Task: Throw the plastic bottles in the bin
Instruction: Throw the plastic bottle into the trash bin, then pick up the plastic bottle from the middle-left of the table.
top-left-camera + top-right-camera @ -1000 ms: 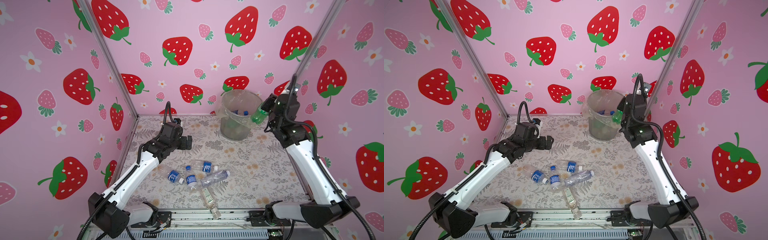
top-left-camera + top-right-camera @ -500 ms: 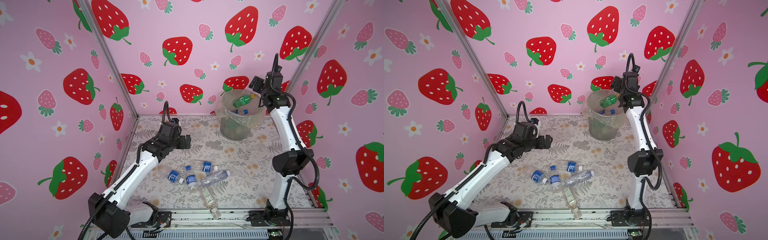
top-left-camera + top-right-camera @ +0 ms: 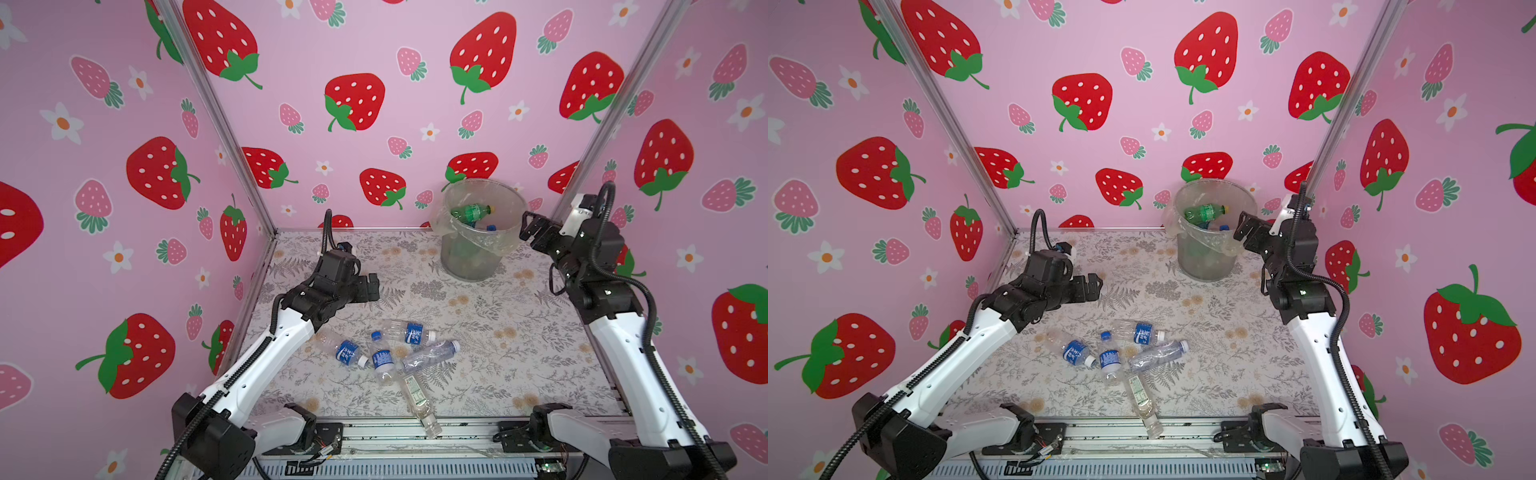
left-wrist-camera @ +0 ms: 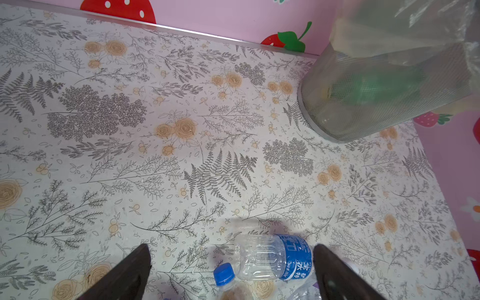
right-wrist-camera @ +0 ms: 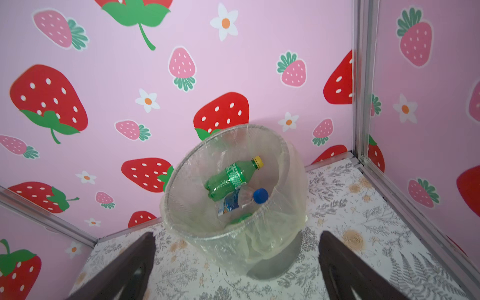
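Strawberry-print walls (image 3: 399, 37), floral tabletop (image 3: 519, 353)

A table (image 3: 519, 374) covered in a grey fern and orange flower print. The bin (image 3: 473, 257), a round mesh basket with a clear liner, stands at the back right. Five plastic bottles (image 3: 409, 332) lie clustered near the front middle. One of them, a white-labelled bottle (image 3: 417, 397), pokes over the front edge.

walls: pink back wall (image 3: 415, 25) and both side walls (image 3: 83, 257), printed with red and pink strawberries and white flowers | corners: bare metal posts (image 3: 217, 116) | surface (image 3: 519, 353): pale, with grey fern and tan rose print | front: metal rail (image 3: 374, 434) along the near edge | light: even, soft shadows
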